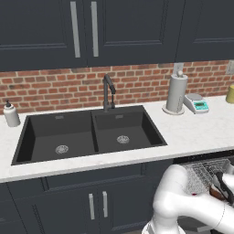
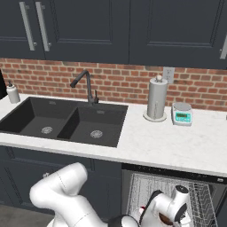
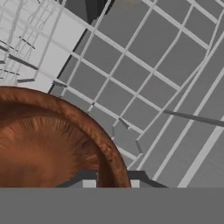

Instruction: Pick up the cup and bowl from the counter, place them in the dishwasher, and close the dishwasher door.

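Gripper: in the hand view we found its two dark fingertips set on either side of the rim of the bowl, the jaws nearly together and pinching that rim between them.

Bowl: dark brown, glossy, wood-grained. We saw it at the lower left of the hand view, over the grey wire rack; whether it rested on the wires or hung clear of them we could not tell. In the right base view we noted a brown sliver of it under the hand, low inside the dishwasher.

Dishwasher: we recorded it open, rack visible below the black top strip, to the right of the sink cabinet.

Cup: we noted a small red patch beside the arm's wrist in the right base view, too little of it visible for us to say more.

Counter: white, faintly marbled. On it we listed a black double sink with a dark faucet, a soap dispenser at the far left, a paper-towel roll and, just beside it, a white-and-teal kitchen scale.
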Robot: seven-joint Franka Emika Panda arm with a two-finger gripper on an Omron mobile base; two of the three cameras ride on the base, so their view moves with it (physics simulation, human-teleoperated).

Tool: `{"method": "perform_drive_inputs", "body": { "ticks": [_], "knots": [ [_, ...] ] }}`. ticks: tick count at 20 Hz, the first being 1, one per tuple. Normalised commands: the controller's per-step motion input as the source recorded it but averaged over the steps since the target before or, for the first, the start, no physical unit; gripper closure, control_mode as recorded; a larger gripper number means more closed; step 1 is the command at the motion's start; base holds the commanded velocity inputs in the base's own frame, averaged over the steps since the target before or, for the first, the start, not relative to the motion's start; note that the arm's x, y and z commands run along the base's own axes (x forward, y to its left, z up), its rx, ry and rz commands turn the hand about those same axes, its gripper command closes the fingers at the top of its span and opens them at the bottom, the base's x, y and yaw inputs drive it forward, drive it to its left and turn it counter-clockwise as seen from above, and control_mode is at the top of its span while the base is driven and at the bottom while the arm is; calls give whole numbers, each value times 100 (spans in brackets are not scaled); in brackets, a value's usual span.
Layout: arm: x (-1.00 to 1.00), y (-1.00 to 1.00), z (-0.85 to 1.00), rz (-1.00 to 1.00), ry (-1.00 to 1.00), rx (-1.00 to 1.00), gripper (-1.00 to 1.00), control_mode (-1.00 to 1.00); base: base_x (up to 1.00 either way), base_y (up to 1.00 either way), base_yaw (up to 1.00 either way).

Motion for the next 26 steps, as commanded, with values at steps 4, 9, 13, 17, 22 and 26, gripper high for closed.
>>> {"method": "perform_drive_inputs", "body": {
  "ticks": [4, 9, 13, 17, 22, 26],
  "knots": [
    [18, 0, 5, 0, -7, 0, 100, -100, 0, 0, 0],
    [3, 0, 0, -1, -1, 0, 100, -100, 0, 0, 0],
    [0, 0, 0, 0, 0, 0, -100, -100, 0, 0, 0],
    [0, 0, 0, 0, 0, 0, -100, -100, 0, 0, 0],
    [0, 0, 13, 0, 0, 0, -100, -100, 0, 0, 0],
    [0, 0, 47, 0, -1, 0, -100, -100, 0, 0, 0]
  ]
}}
